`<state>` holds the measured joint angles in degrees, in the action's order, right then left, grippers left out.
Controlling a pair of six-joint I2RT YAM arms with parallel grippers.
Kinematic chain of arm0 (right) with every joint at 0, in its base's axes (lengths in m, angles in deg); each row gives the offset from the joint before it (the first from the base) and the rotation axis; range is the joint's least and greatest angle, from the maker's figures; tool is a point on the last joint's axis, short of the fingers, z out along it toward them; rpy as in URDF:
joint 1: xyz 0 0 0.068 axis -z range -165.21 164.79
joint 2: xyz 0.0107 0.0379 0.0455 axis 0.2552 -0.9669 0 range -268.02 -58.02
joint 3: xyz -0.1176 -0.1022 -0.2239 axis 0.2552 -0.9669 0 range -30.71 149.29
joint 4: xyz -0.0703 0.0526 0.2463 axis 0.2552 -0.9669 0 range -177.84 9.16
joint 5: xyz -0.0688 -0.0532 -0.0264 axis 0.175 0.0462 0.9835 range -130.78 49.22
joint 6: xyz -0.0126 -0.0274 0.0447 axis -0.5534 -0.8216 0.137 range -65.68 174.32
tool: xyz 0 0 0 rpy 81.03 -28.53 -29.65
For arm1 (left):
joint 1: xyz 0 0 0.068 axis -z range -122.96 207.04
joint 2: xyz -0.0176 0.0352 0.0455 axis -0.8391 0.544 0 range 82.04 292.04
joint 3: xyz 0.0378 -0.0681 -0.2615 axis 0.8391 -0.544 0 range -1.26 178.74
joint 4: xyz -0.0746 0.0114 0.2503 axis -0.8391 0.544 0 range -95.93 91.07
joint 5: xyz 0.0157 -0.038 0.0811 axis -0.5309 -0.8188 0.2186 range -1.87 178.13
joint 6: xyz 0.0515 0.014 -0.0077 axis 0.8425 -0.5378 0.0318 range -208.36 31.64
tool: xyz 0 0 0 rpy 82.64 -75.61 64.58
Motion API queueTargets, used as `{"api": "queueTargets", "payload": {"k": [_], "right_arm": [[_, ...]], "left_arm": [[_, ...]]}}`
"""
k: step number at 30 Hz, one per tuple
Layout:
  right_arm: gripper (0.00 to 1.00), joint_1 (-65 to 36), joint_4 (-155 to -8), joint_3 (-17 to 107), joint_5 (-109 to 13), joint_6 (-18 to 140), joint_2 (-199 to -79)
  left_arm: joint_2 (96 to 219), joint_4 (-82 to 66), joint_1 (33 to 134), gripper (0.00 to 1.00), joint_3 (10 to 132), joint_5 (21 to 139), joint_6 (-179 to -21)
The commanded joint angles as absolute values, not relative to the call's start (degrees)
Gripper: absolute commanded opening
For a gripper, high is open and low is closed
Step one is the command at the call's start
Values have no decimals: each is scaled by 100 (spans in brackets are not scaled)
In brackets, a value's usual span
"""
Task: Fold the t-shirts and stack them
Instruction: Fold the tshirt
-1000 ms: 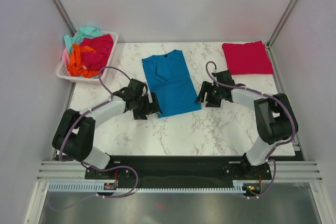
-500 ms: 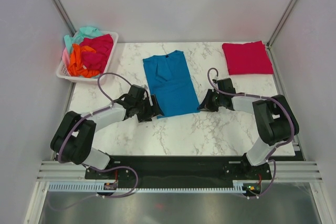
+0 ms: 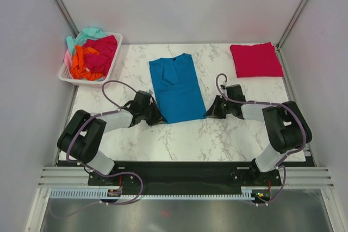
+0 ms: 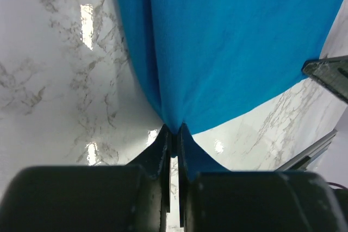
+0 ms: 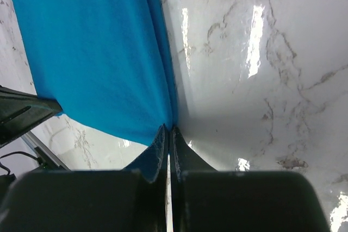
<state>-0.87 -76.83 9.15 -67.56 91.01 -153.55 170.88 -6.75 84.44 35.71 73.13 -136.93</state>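
A teal-blue t-shirt (image 3: 176,86) lies folded lengthwise in the middle of the marble table, collar at the far end. My left gripper (image 3: 158,117) is shut on its near left corner; in the left wrist view the cloth (image 4: 228,42) bunches into the pinched fingertips of the left gripper (image 4: 173,130). At the near right corner my right gripper (image 3: 208,112) is shut as well, with the teal-blue t-shirt (image 5: 92,52) drawn into the tips of the right gripper (image 5: 168,129). A crimson t-shirt (image 3: 255,60) lies folded at the far right.
A white basket (image 3: 69,75) at the far left holds several crumpled t-shirts in red, orange, mint and pink. Metal frame posts rise at both far corners. Bare marble (image 3: 217,134) lies between the shirt and the arm bases.
Both grippers dropped to the shirt's near corners and went from open to shut on the cloth. The shirt's near edge has drawn in slightly.
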Motion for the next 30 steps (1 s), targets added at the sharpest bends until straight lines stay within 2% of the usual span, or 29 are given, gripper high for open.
{"api": "queueTargets", "payload": {"k": [1,7,11,17,20,22,30], "right_arm": [[0,-147,-7943,612,-6600,9000,-15181],[0,-191,-8293,-29,-6495,9115,-14040],[0,-392,-9135,-468,-6267,9395,-12523],[0,-1051,-10840,-347,-5687,10186,-10325],[0,-1193,-11413,47,-5485,10433,-9794],[0,-1202,-11616,311,-5397,10398,-9801],[0,-1202,-11845,1753,-4958,9626,-11250]], "left_arm": [[17011,-997,8464,2,3513,7328,-13775],[15896,-559,8726,2,3197,7169,-13933],[14721,424,9113,2,2995,7108,-14029],[13102,1542,9667,2,3029,7178,-14407],[12573,2139,9694,2,3353,7196,-14504],[12459,2490,9685,2,3573,7266,-14478],[13029,2923,9545,2,4470,7758,-13978]]}}
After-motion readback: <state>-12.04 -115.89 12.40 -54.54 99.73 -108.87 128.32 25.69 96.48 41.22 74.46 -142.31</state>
